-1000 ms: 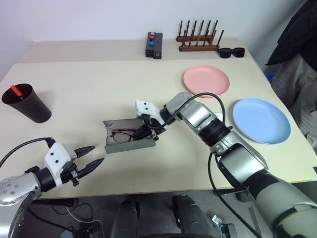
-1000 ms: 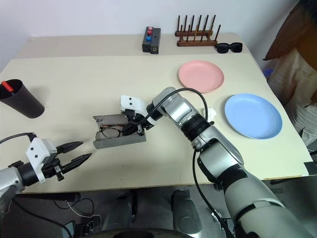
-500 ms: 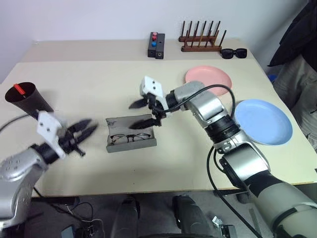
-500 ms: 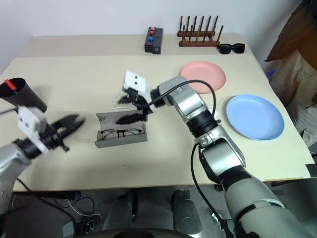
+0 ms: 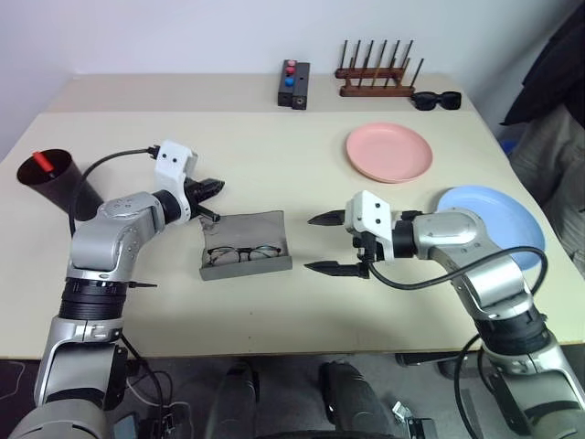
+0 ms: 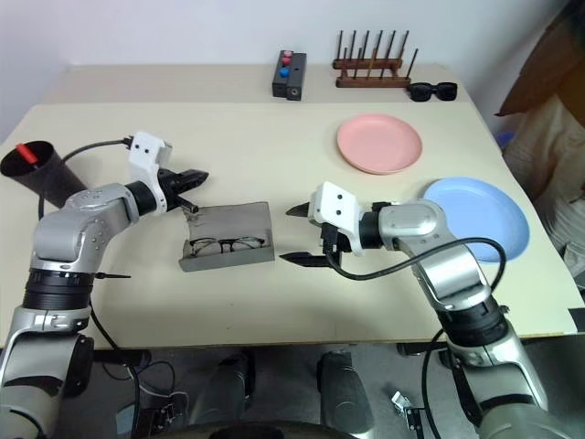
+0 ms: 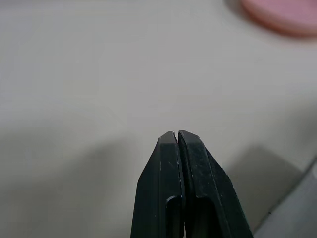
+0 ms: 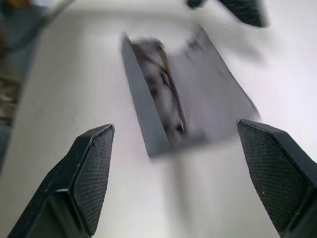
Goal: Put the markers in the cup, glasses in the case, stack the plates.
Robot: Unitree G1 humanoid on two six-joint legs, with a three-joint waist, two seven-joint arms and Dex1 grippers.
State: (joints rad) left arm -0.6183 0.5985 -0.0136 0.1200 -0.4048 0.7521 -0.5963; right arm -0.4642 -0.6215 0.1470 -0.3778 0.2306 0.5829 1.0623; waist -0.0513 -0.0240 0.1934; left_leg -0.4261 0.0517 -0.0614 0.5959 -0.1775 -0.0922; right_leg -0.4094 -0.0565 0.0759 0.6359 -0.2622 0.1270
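Beside the grey hard-shell spectacle case (image 5: 245, 247), at the far corner of its raised lid, my left pincer (image 5: 212, 187) is pinched shut and empty; my right pincer (image 5: 327, 243) hangs on the case's other side, spread wide, holding nothing. The round tortoiseshell-framed glasses (image 5: 242, 252) already lie in the case's tray. I judge the risk is in closing: a shut tip pushing the lid could skid the light case across the beige table (image 5: 274, 165), or pinch a temple arm. Well left of the case, the dark tapered plastic cup (image 5: 57, 184) holds a red-capped marker (image 5: 41, 162). Right of the case, the salmon-pink plate (image 5: 388, 152) and light blue plate (image 5: 498, 215) lie unstacked.
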